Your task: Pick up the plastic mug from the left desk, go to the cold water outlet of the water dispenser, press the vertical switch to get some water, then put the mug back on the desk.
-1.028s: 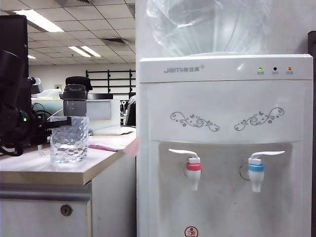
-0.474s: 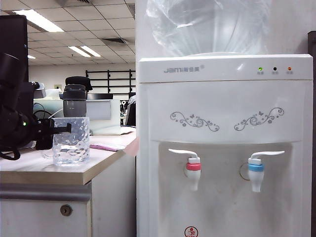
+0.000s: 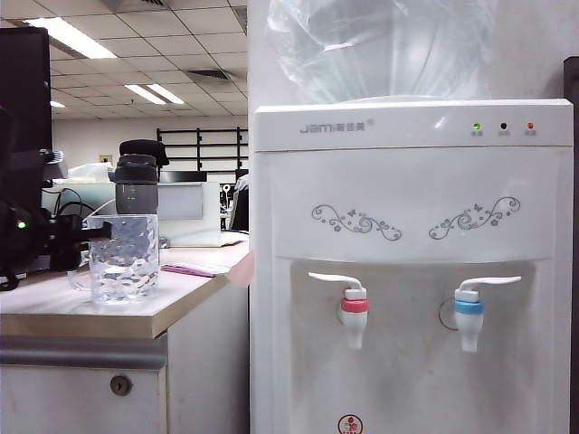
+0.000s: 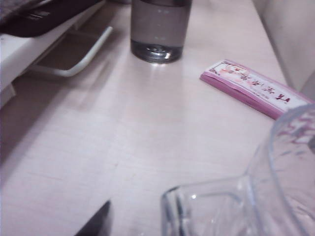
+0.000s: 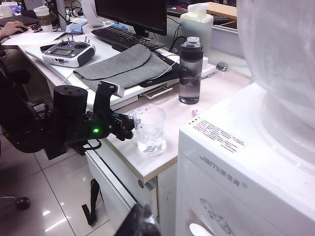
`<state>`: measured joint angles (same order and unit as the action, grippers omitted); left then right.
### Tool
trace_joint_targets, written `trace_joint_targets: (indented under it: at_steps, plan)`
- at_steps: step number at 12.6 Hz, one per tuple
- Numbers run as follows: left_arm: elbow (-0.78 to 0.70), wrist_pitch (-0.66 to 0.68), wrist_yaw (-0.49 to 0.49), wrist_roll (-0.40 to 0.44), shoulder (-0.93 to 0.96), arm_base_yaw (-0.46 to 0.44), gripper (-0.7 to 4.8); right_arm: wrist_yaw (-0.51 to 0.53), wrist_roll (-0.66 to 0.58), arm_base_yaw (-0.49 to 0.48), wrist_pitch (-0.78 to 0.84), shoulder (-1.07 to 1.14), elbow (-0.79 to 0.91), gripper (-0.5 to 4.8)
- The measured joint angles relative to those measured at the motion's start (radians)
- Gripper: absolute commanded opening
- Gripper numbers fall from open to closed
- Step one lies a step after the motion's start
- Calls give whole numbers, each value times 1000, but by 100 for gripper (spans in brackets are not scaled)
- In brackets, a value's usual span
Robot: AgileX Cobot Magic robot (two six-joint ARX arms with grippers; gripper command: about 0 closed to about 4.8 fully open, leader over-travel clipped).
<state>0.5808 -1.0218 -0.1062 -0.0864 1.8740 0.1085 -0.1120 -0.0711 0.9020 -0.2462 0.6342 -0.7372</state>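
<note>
Left gripper (image 3: 90,231) parted at plastic mug (image 3: 124,258) on cream left desk (image 3: 136,312); right gripper's (image 5: 140,222) state unclear.

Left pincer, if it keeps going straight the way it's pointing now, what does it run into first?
Most likely the plastic mug: the left pincer sits level at its side on the left desk, aimed at the handle; whether they touch is unclear.
</note>
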Motion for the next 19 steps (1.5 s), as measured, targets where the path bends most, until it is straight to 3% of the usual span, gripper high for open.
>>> trace_joint_targets:
  at_steps: [3,9,10,11,19]
  plan:
    - [2,-14,77,47,0,-9,154,0,0,0,0,0,0,-1]
    - [34,-67,77,48,56,-10,153,0,0,0,0,0,0,-1]
    - [47,-68,77,48,61,-10,144,0,0,0,-2,0,0,-1]
    - [48,-68,77,48,61,-10,47,0,0,0,-8,0,0,-1]
    - [58,-76,76,46,61,-10,-6,0,0,0,-8,0,0,-1]
